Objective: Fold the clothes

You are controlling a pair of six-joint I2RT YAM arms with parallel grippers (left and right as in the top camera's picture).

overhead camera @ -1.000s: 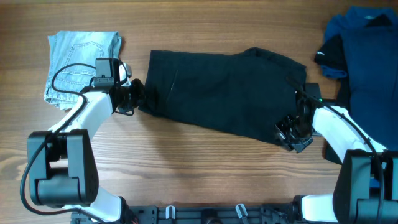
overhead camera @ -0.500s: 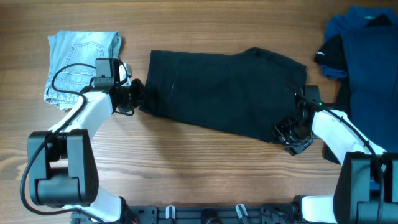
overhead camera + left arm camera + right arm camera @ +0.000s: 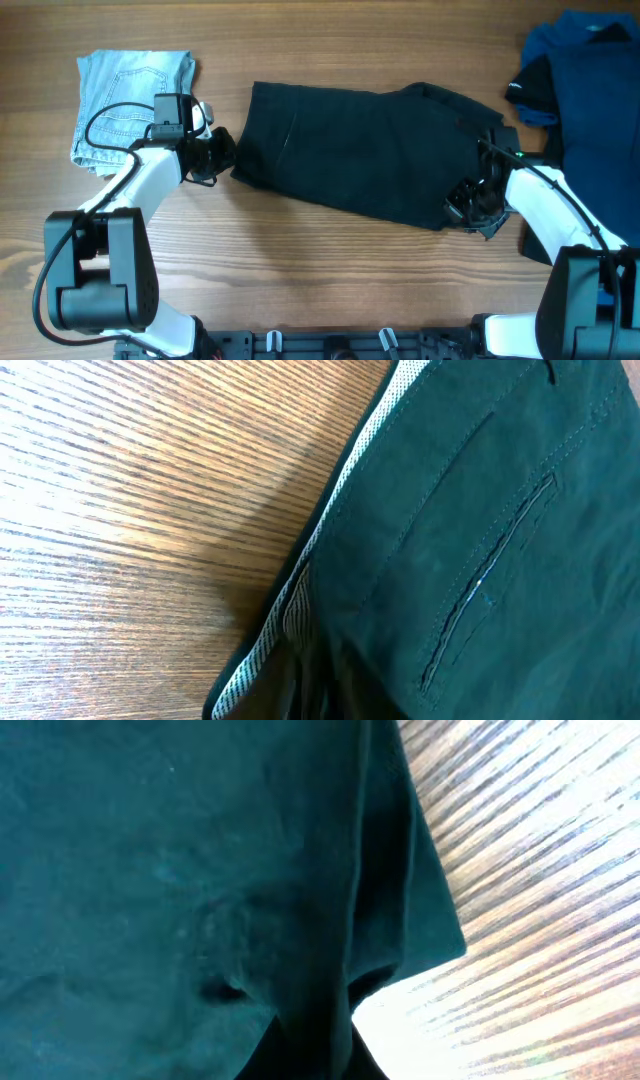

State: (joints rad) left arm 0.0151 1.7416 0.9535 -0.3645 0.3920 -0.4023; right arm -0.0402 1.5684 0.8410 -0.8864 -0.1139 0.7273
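While the black shorts (image 3: 370,150) lie folded across the middle of the desk (image 3: 300,280), the right tool (image 3: 464,206) is clamped tight on their near right corner. The left tool (image 3: 224,155) meets their left edge, but I cannot tell whether it grips. Folded denim (image 3: 130,95) sits at the far left corner and blue garments (image 3: 590,90) at the far right.

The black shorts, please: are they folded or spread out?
Folded: the black shorts lie folded in half lengthwise on the table.
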